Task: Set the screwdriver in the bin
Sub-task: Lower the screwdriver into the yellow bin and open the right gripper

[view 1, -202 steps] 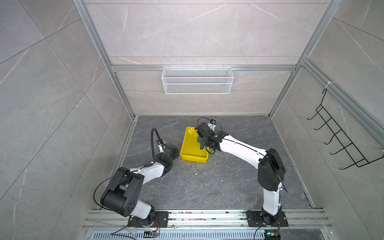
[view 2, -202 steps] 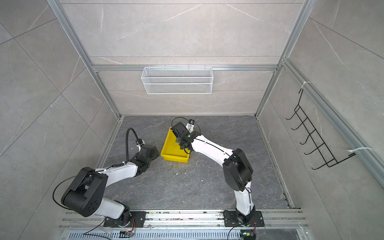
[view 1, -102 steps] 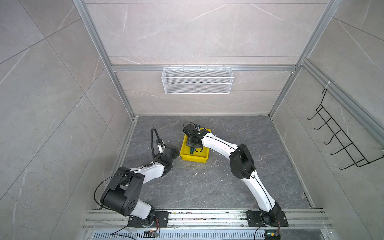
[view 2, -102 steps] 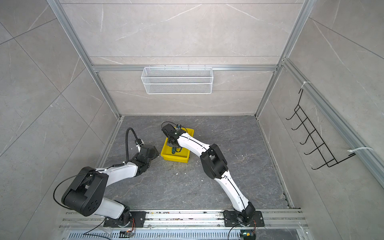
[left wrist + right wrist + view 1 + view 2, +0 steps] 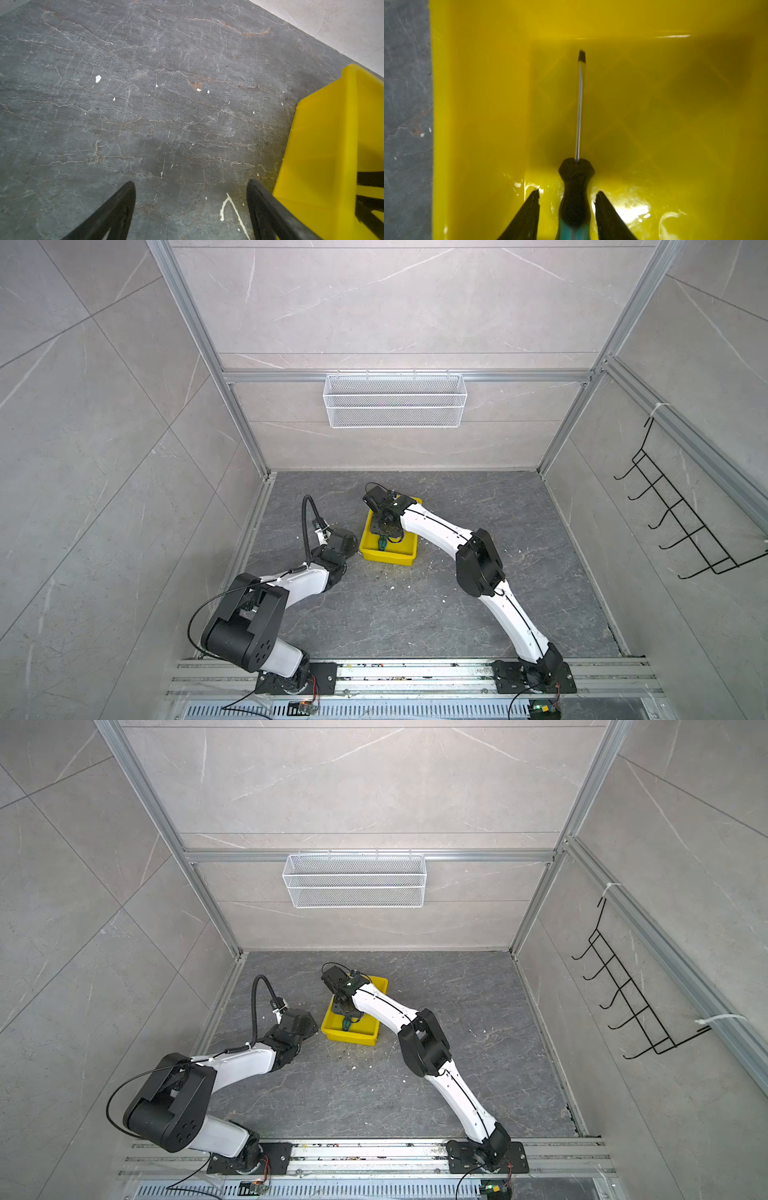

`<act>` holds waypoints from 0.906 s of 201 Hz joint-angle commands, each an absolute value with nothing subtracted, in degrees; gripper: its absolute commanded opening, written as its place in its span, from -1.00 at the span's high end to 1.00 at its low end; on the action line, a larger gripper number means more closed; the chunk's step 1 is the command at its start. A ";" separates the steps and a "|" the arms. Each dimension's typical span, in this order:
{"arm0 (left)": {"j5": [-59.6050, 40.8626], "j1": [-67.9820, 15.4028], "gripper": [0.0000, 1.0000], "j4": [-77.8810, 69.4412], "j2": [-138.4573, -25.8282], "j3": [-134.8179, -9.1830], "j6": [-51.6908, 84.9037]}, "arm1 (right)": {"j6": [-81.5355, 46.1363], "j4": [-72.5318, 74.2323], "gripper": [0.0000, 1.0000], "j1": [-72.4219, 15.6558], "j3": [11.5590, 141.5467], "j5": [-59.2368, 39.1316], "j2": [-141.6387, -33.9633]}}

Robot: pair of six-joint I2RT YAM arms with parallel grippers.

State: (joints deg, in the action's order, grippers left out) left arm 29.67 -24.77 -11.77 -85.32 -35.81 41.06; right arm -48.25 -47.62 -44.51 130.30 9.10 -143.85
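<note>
The yellow bin (image 5: pixel 388 558) (image 5: pixel 353 1038) sits mid-floor in both top views. Inside it is the screwdriver (image 5: pixel 579 108), its thin shaft pointing along the bin floor and its green-and-black handle toward the wrist. It shows as a small green shape (image 5: pixel 381 545) (image 5: pixel 346 1024) in both top views. My right gripper (image 5: pixel 568 192) (image 5: pixel 384 535) reaches down into the bin (image 5: pixel 483 104), open, with yellow showing between each finger and the handle. My left gripper (image 5: pixel 191 182) (image 5: pixel 347 537) rests low by the bin's left outer wall (image 5: pixel 324 145), open and empty.
A white wire mesh basket (image 5: pixel 395 400) hangs on the back wall and a black hook rack (image 5: pixel 681 526) on the right wall. White flecks (image 5: pixel 98 78) dot the dark stone floor around the bin.
My right gripper has shifted left and lower into the bin, and its jaws have parted off the screwdriver handle. The left arm has not moved.
</note>
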 commanded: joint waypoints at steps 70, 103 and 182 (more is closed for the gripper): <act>28.55 -24.87 -0.71 -11.60 -84.25 -37.71 41.04 | -43.86 -40.85 -0.02 -43.29 104.47 12.17 -126.33; 28.04 -24.96 -0.72 -12.09 -83.76 -37.35 40.98 | -41.27 -40.13 -0.04 -41.27 100.18 12.51 -122.84; 27.92 -24.96 -0.72 -12.11 -81.13 -36.94 37.53 | -31.87 -29.56 -0.98 -40.69 86.70 8.07 -104.36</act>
